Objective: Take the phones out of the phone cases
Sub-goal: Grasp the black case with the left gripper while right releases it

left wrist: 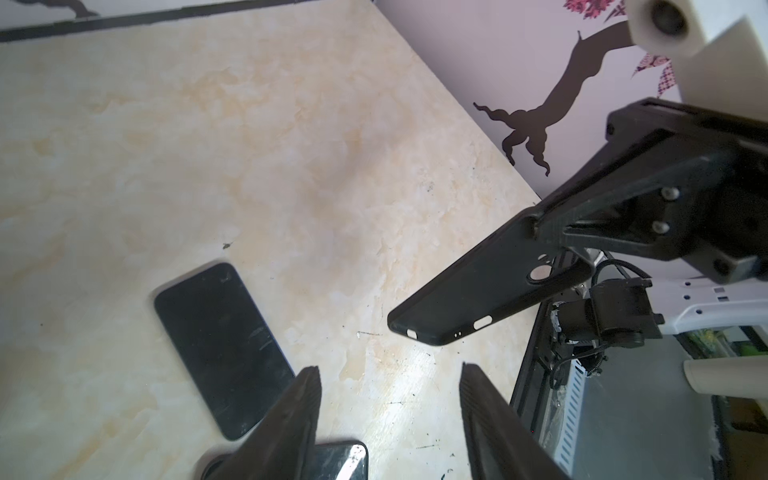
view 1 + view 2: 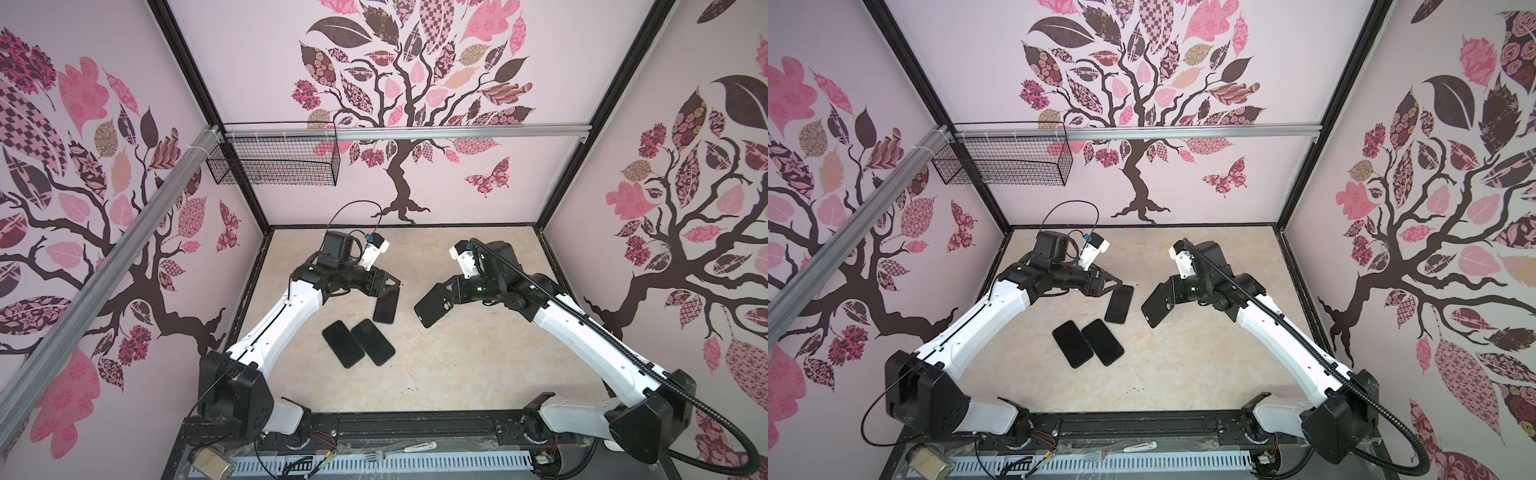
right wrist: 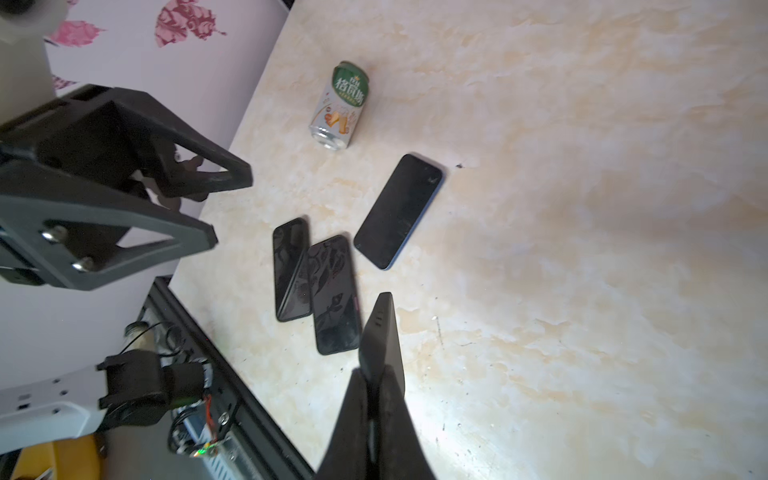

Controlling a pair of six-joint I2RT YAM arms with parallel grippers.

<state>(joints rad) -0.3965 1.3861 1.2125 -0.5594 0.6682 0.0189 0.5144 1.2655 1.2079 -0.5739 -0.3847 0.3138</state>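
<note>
The phone case point(image 1: 478, 291) looks like matt black plastic, faintly grainy, while the phone point(image 1: 224, 349) has a glossy dark screen with fine scratches. The table point(image 1: 249, 145) is smooth, marble-patterned beige with a soft sheen, and the can point(image 3: 338, 106) looks like glossy printed metal.

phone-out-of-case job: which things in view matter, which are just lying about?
Job: case, gripped by the right fingers; bare phone, lying by the open left fingers.
Lying about: two other phones, side by side; drink can; wire basket on the wall.
</note>
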